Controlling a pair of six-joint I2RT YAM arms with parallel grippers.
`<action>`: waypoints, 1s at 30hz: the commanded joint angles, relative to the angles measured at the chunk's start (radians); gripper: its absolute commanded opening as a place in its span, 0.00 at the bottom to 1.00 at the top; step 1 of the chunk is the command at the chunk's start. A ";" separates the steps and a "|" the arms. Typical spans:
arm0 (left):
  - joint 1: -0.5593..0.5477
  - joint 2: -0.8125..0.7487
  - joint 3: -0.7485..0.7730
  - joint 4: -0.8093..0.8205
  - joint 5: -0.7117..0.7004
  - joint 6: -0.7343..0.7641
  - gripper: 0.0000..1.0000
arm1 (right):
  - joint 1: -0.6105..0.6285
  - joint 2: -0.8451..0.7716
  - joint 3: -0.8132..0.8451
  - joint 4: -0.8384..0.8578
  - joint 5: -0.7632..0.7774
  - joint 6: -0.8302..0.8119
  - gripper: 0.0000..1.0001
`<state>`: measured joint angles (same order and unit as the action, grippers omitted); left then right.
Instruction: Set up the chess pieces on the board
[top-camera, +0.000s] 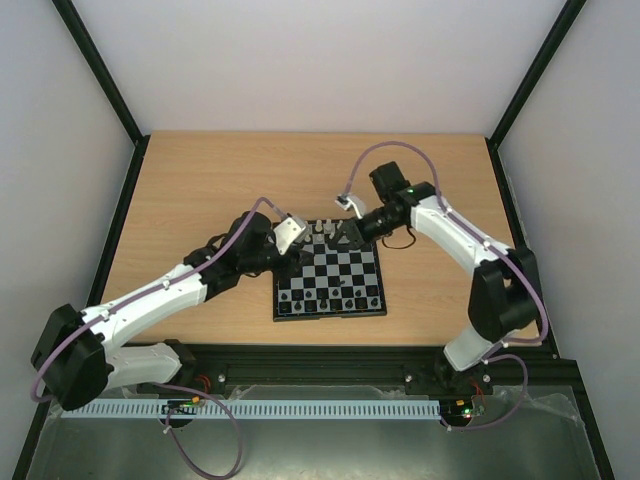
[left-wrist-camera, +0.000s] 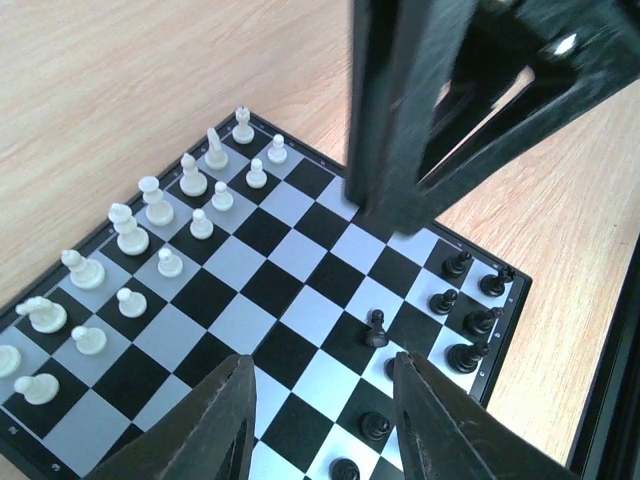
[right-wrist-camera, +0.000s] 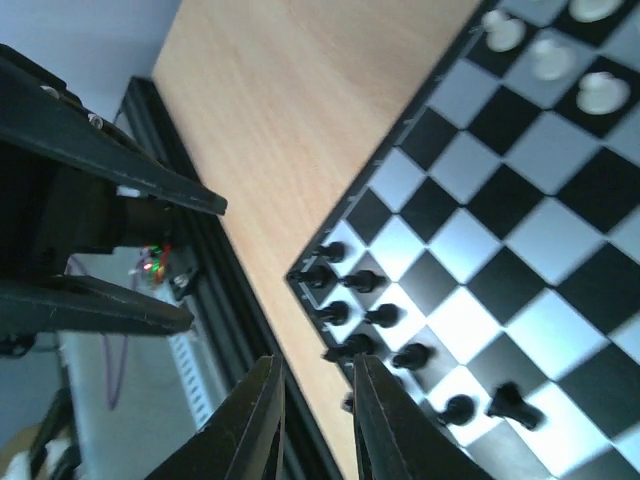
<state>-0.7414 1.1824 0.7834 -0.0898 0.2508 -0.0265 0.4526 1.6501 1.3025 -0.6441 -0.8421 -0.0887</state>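
Top external view, wooden table (top-camera: 200, 180), white walls (top-camera: 300, 60), left pincer (left-wrist-camera: 320, 362) and right pincer (right-wrist-camera: 316, 362) parted, empty

No text, label, brand, number or sign readable in any view. Nothing legible on the board (top-camera: 330, 283) or on the tabletop (top-camera: 200, 180).

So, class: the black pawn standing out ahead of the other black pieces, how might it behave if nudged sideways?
The black pawn looks short for its broad base, so a sideways nudge would probably slide it, not tip it. The board looks glossy, so a low push may slide it easily. Being so small, it is likely very light.
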 joint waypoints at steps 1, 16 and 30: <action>-0.006 0.080 0.030 -0.052 0.013 -0.004 0.39 | -0.055 -0.138 -0.104 0.060 0.133 -0.020 0.22; -0.239 0.516 0.347 -0.211 -0.209 -0.188 0.42 | -0.254 -0.501 -0.454 0.291 0.263 -0.001 0.25; -0.260 0.720 0.613 -0.489 -0.194 -0.270 0.41 | -0.273 -0.553 -0.484 0.303 0.258 -0.015 0.28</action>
<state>-0.9966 1.8664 1.3460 -0.4713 0.0483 -0.2634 0.1833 1.1007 0.8227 -0.3454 -0.5808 -0.0895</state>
